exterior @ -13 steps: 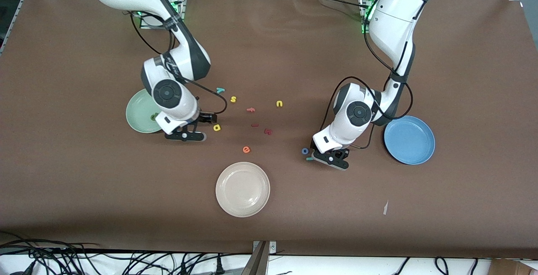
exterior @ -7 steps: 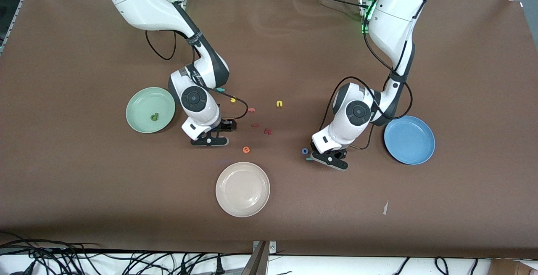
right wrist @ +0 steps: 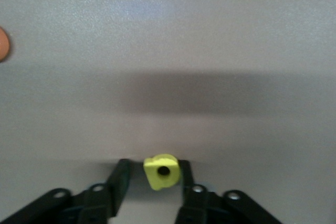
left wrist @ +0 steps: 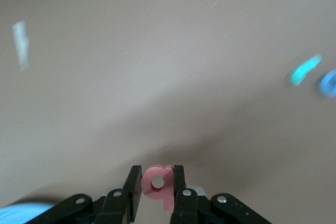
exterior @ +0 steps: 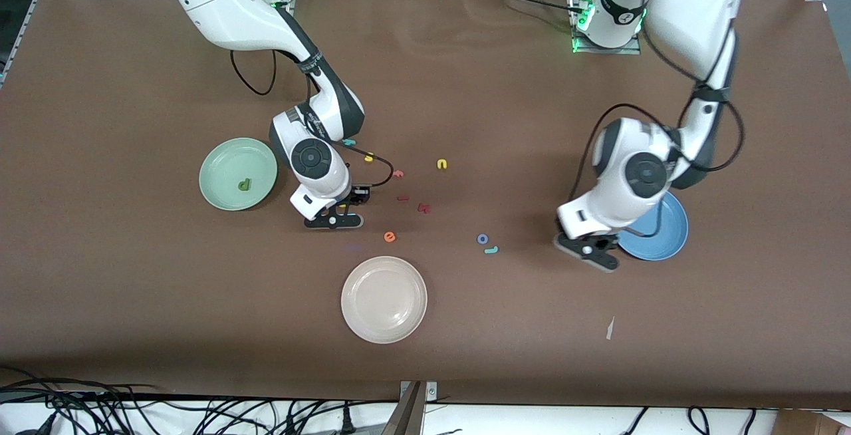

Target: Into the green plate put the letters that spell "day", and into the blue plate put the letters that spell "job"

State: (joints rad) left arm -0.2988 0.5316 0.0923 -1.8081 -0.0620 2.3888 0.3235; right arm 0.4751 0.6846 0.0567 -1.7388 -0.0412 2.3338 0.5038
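The left arm bends down from its base, and the left gripper hangs over the table just beside the blue plate, its fingers closed on the pink b. The right arm reaches down between the green plate and the scattered letters; the right gripper is low over the table with the yellow a between its fingers. The green d lies in the green plate. The blue o and teal j lie on the table
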